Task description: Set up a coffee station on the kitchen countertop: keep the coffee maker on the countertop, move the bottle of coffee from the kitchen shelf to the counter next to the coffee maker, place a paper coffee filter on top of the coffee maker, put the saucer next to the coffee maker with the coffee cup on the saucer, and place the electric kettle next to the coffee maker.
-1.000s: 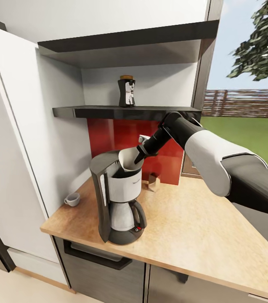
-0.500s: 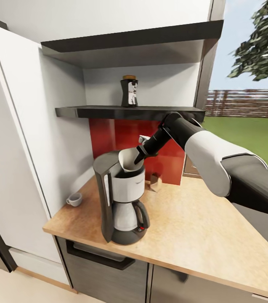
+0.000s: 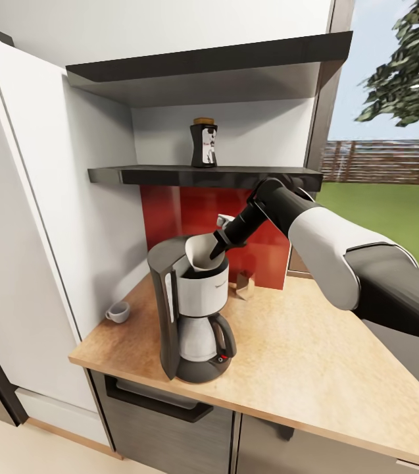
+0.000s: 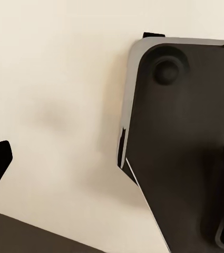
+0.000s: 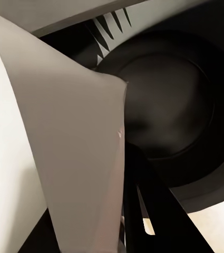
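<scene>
Head view, pale conical paper filter (image 3: pixel 204 253), glossy black coffee maker (image 3: pixel 193 309)

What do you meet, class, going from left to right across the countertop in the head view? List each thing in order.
coffee cup → coffee maker → small tan block

Tan block (image 3: pixel 243 287) perhaps partly hidden
</scene>
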Available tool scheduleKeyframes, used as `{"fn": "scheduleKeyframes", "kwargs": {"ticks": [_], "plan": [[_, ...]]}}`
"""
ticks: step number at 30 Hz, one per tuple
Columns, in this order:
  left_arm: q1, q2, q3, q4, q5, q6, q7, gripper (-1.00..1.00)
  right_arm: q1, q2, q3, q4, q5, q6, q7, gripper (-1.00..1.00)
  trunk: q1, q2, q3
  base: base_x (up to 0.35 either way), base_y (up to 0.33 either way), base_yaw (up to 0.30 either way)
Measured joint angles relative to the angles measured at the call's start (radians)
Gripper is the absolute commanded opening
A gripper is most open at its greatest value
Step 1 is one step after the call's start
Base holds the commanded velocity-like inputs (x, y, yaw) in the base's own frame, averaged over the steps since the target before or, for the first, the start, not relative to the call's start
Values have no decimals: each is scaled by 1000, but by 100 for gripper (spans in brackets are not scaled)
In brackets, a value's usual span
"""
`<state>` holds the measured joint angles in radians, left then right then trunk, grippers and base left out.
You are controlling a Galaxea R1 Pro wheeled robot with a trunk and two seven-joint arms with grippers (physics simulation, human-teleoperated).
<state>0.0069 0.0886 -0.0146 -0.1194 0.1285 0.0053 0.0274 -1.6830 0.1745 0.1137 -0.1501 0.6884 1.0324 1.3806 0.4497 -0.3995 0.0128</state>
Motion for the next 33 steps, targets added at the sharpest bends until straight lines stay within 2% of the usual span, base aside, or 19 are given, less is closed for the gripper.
{"fn": "scheduleKeyframes", "kwargs": {"ticks": [25, 33], "plan": [[0, 0, 0, 1, 0, 1, 0, 100, 3, 0, 0, 0, 3, 0, -4, -100, 0, 0, 0, 0, 0, 0], [1, 1, 0, 0, 0, 0, 0, 100, 21, 0, 1, -1, 4, 0, -8, -100, 0, 0, 0, 49, 0, 0]]}}
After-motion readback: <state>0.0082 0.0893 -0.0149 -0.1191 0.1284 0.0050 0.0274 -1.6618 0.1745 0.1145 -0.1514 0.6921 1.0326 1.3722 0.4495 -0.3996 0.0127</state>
